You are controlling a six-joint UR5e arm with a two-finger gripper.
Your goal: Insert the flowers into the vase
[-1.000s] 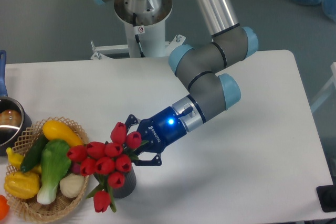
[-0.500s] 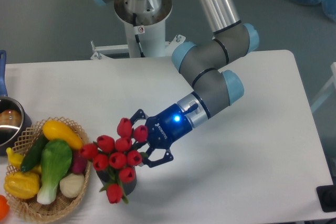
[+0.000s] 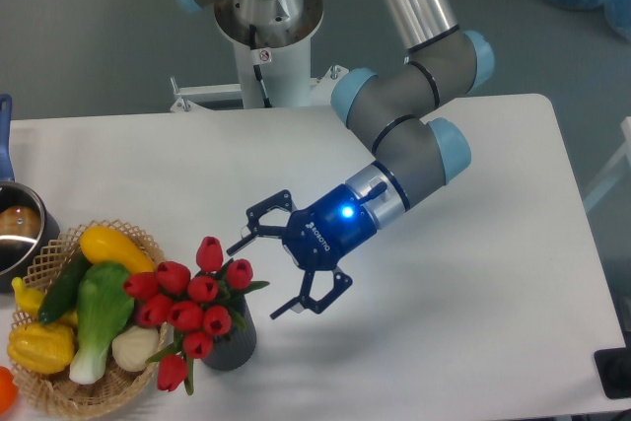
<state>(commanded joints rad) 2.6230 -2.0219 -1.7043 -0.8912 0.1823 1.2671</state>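
Flowers (image 3: 192, 303) sit in the vase (image 3: 234, 342) near the front left of the white table (image 3: 493, 322), and I see them standing clear of the gripper, off to its left.

Starting at the far left edge of my view, a shiny metal pot (image 3: 18, 234) with a blue handle (image 3: 5, 145) sits partly cut off by the frame. Just right of it and nearer the front is the wicker basket (image 3: 128, 382), filled with toy vegetables: a yellow squash (image 3: 116, 246), a dark green cucumber (image 3: 61, 288), a pale green leafy piece (image 3: 102, 317) and a yellow pepper (image 3: 41, 345).

Next comes the bunch of red tulip heads, spreading wider than the dark grey vase beneath it and leaning left so that some heads overlap the basket's right rim. One head droops low at the front left of the vase. The vase itself stands upright on the table, just beside the basket.

Right of the blooms, the gripper (image 3: 259, 276) hangs with its jaws spread wide apart and nothing between them. The upper fingertip is near the topmost tulip without touching it, as far as I can judge; the lower fingertip is to the right of the vase, apart from it. A blue light glows on the gripper body, and the grey arm (image 3: 414, 135) runs up and right, then bends back up and left toward its base (image 3: 266, 17) behind the table.
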